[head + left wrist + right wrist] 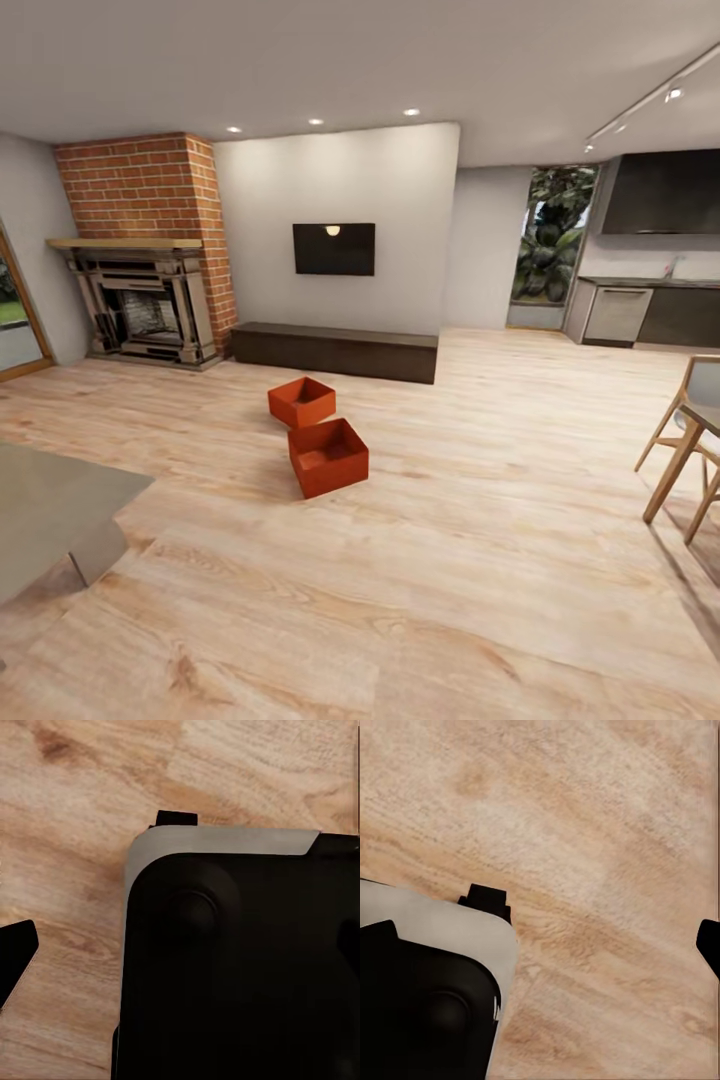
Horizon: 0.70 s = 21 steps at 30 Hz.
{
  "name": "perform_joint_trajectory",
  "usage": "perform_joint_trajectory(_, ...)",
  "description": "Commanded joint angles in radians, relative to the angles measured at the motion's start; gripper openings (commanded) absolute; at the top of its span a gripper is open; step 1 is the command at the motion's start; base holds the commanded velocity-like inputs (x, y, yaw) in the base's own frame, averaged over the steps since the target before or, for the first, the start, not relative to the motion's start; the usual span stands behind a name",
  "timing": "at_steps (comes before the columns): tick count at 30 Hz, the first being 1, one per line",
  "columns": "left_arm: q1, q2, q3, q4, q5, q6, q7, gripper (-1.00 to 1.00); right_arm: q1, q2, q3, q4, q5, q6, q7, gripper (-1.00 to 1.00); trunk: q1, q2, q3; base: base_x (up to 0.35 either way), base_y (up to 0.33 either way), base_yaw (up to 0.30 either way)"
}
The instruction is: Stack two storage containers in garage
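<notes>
Right under me both wrist cameras look down on the light wood plank floor point(607, 832) and on the dark body of my own base point(240, 975) with its pale grey edge. At the borders of those views sit small black tips, two in the left wrist view point(15, 952) and two in the right point(711, 945), one at each side, so I can tell that both pincers are released (nothing lies between the tips, as far as I can see).

Further out in the head view, a grey slab point(60, 510) juts in at the left and a wooden chair point(690, 440) stands at the right. Out in the middle of the living room floor sit the two storage containers: the nearer container point(328, 457) and, just behind it and close to touching at a corner, the farther container point(301, 401), both upright and empty. Beyond them run the long low dark cabinet point(335, 350), the black TV point(334, 249) and the brick fireplace point(145, 260).

I judge this as the approach step: nothing is picked up yet. Next I need to roll forward, square up to the nearer container, and lower the arms to reach its walls.
</notes>
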<state>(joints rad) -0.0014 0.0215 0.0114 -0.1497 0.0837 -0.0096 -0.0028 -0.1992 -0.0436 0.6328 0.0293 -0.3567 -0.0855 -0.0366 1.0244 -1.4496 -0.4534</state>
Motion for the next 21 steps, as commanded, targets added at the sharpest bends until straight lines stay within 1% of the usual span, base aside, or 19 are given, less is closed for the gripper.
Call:
perform_joint_trajectory(1, 0.000, 0.000, 0.000, 0.000, 0.009, -0.001, 0.000, 1.00, -0.001, 0.001, 0.008, 0.003, -0.008, -0.006, 0.000, 1.00, 0.001, 0.000, -0.001, 0.323, 0.000, 0.000)
perform_joint_trajectory(21, 0.000, 0.000, 0.001, 0.000, 0.009, -0.001, 0.000, 1.00, -0.001, -0.001, 0.008, 0.003, -0.008, -0.006, 0.000, 1.00, 0.001, 0.000, -0.001, 0.323, 0.000, 0.000)
